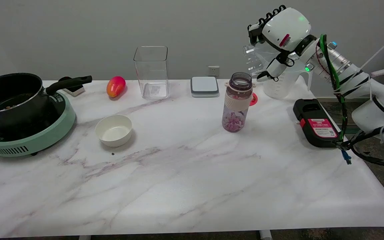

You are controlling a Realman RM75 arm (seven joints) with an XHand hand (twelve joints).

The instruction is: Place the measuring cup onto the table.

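Measuring cup [280, 85] — clear plastic, at the far right of the table, its base low against the surface; contact I cannot confirm. My right hand [278, 36] is wrapped around another clear cup, tilted in the air above it, fingers curled over the top, thumb against the wall. Table [185, 173]: white marble-patterned top with pale purple veins, plain grey wall behind, one wall socket [213, 70]. Count — one bottle [236, 103], one white bowl [113, 130], one clear square container [151, 71], one mango [115, 86], one pot [10, 96] on one green hotplate [35, 136], one black box [315, 123].
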